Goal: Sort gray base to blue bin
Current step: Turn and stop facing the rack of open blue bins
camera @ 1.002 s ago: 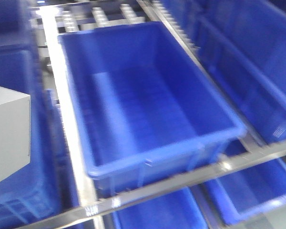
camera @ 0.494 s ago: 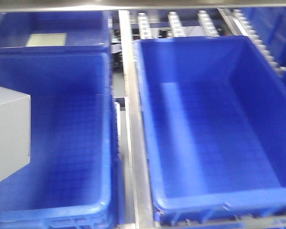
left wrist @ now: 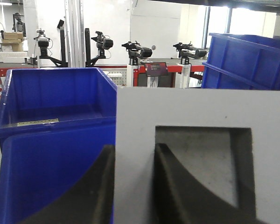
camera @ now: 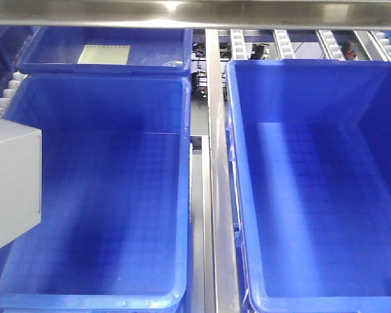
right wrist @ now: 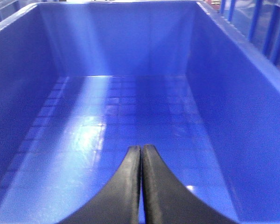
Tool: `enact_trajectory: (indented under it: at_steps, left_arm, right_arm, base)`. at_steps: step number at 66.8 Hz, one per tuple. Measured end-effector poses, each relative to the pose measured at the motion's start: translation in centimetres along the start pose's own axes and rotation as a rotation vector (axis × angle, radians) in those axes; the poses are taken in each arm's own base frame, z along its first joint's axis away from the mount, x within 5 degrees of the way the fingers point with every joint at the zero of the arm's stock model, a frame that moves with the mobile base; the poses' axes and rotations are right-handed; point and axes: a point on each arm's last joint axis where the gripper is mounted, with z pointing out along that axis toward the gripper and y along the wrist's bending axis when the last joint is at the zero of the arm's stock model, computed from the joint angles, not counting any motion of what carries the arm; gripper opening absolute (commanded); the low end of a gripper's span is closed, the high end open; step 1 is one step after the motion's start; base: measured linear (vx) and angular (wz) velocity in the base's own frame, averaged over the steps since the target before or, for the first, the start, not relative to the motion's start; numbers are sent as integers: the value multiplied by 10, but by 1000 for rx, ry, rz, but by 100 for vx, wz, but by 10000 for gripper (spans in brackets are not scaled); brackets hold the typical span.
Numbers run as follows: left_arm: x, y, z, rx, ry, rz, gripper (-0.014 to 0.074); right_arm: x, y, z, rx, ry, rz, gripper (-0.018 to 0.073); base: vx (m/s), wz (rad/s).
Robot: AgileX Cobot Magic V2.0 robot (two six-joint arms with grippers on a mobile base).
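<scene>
the gray base [camera: 10, 189] shows at the left edge of the front view, in front of the left wall of the blue bin [camera: 104, 104] and not down on its grid floor. in the left wrist view the gray base [left wrist: 200, 154] fills the lower right of the frame, its square recess facing the camera. the left gripper [left wrist: 134, 149] has its jaws pinching one wall of the block, one black finger outside it and the other inside the recess.

a second blue bin [camera: 313, 195] of the same kind sits just right of the first, with an upright-edged metal rail [camera: 215, 163] running between the two. behind the first bin lies a shallower blue tray [camera: 150, 49] with a pale sheet [camera: 104, 54] in it. rollers [camera: 283, 39] show past the far rim of the second bin, and a shiny metal beam [camera: 195, 13] crosses the top of the view.

the left wrist view also shows a blue tub [left wrist: 51, 140] to the left behind the block and the wall of another [left wrist: 242, 60] at the upper right. farther back, black arms on stands [left wrist: 140, 51] line up before a white wall.

the right gripper [right wrist: 141, 151] has its jaws pressed together with nothing between them. it hangs over the bare grid floor [right wrist: 130, 107] of a deep blue bin; which of the two cannot be told from that view.
</scene>
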Motion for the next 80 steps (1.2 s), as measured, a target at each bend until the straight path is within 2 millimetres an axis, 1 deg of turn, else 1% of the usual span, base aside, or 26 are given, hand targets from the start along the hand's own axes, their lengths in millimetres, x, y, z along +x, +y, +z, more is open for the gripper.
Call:
enact_trajectory:
  at_steps: [80]
  left_arm:
    - [0, 0, 0, 0, -1, 0, -6]
  right_arm:
    - [0, 0, 0, 0, -1, 0, -5]
  base:
    - [0, 1]
